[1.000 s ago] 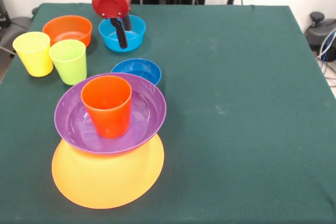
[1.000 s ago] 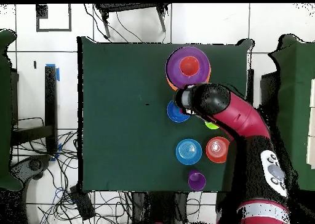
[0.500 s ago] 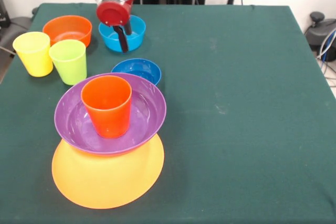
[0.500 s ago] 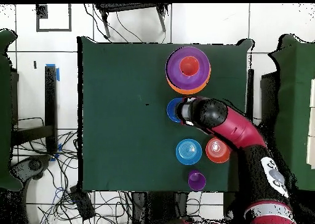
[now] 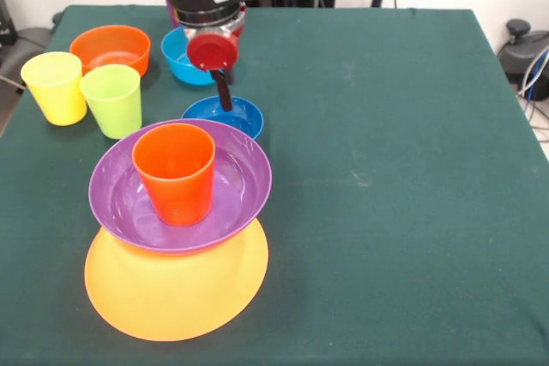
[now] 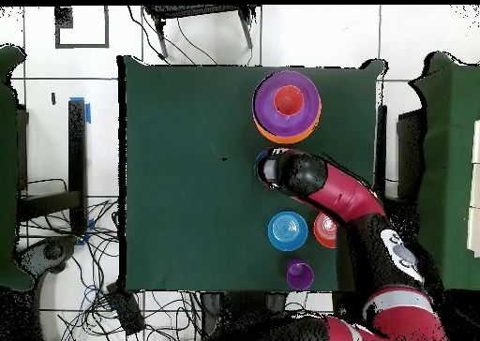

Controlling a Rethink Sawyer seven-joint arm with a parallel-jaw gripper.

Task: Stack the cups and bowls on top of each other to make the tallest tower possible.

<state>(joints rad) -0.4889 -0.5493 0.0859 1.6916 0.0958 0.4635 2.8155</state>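
Arm (image 6: 328, 192) covers dark blue bowl (image 6: 260, 165) below tower (image 6: 287, 104).

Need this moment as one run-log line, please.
gripper: over dark blue bowl, state unclear | tower: yellow-orange bowl, purple bowl, orange-red cup | loose: yellow cup, lime green cup

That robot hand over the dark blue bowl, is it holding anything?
It cannot be told: the hand reaches down at the dark blue bowl, but no grip on it shows.

Bright even light, soft shadows, sharp focus
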